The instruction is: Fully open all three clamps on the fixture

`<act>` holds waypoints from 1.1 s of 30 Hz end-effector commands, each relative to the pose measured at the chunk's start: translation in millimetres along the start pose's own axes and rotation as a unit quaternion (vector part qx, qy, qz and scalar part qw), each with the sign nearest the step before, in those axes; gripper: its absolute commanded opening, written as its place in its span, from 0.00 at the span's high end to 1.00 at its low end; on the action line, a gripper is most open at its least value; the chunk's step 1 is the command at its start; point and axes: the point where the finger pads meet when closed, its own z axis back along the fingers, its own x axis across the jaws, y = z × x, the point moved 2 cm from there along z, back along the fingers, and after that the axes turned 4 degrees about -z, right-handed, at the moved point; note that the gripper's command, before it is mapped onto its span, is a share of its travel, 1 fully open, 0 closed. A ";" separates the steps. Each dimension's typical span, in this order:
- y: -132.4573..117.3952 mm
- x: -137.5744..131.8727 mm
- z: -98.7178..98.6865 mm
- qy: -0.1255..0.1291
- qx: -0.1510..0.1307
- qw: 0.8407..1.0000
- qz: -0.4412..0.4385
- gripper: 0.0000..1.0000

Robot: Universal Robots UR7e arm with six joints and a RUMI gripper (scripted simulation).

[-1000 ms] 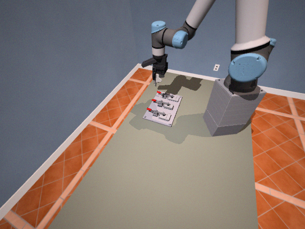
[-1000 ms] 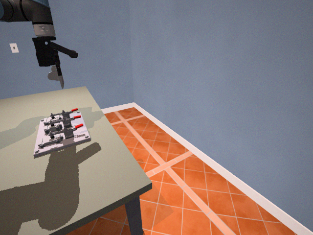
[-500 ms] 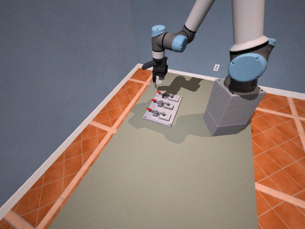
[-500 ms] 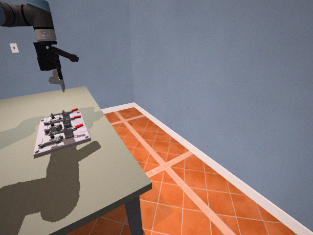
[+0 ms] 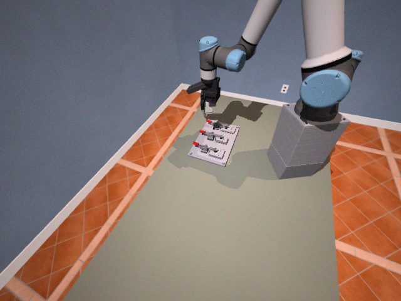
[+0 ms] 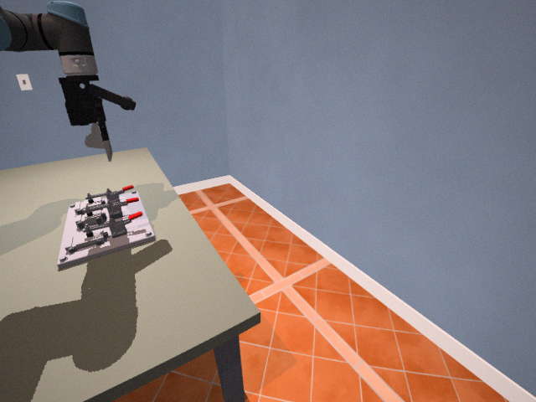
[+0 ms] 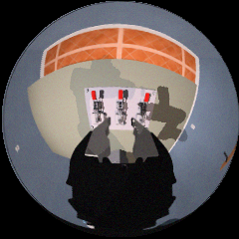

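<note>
Seen from the wrist camera outward, the nearest thing is the black gripper point(image 5: 204, 115) point(image 6: 109, 158) point(image 7: 120, 118), pointing down with its two fingers parted partway, a little over a quarter open, with nothing between them. It hangs above the fixture and well apart from it, touching no clamp.

Beyond the fingertips lies the fixture, a pale flat plate point(image 5: 207, 158) point(image 6: 69, 229) point(image 7: 111, 100) resting on the worktop point(image 5: 226, 226) point(image 6: 194, 302) point(image 7: 50, 100). Three clamps stand on it in a row, each with a red handle. By the wrist view, they are the right handle point(image 5: 208, 121) point(image 6: 135, 215) point(image 7: 146, 98), the middle handle point(image 5: 202, 132) point(image 6: 131, 199) point(image 7: 120, 95) and the left handle point(image 5: 195, 143) point(image 6: 128, 188) point(image 7: 94, 95). All three lie low and point the same way, toward the plate's edge. The clamp arms reach over to the parts, pale blocks on the plate; exact contact is too small to tell.

Judging by those low handles, no clamp looks open, so all three seem left to do. The next move probably calls for lining up with one handle and swinging it fully up without nudging a block.

Farther off are the orange tiled floor point(image 5: 366, 207) point(image 6: 324, 320) point(image 7: 95, 42) and a blue-grey wall point(image 5: 97, 64) point(image 6: 389, 130) point(image 7: 30, 144).
</note>
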 end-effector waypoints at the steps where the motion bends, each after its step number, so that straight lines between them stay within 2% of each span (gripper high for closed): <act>1: 0.6 2.0 0.3 0.000 0.001 1.000 0.000 0.72; 8: 1.7 17.2 0.3 0.000 0.001 1.000 0.000 0.72; 21: 7.1 95.5 0.3 0.000 0.001 1.000 0.000 0.72; 33: 8.1 109.5 0.3 0.000 0.001 1.000 0.000 0.72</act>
